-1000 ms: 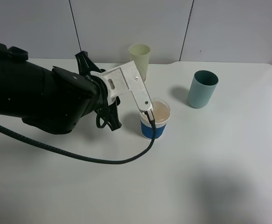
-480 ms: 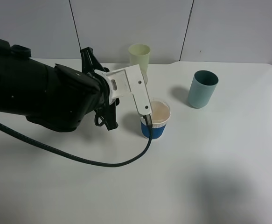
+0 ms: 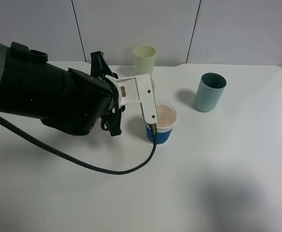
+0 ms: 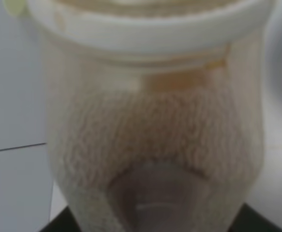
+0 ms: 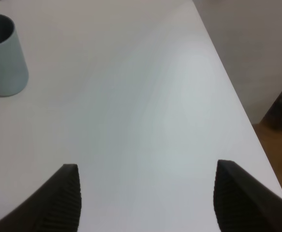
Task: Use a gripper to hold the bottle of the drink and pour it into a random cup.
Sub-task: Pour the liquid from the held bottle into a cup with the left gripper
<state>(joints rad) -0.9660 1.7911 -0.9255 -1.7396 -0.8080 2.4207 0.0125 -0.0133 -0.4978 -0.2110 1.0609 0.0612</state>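
One bottle [image 4: 155, 145], one cup [image 3: 164, 136], one green tumbler [image 3: 144, 58], one teal tumbler [image 3: 209, 93].

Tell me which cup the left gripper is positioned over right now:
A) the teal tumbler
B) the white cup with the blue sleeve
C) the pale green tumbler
B: in the high view the left gripper, holding the bottle, sits at the rim of the blue-sleeved cup; the pale green tumbler and the teal tumbler stand apart from it.

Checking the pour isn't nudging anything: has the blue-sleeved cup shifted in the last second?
No. The cup keeps the same gaps to the teal tumbler and the pale green tumbler as before.
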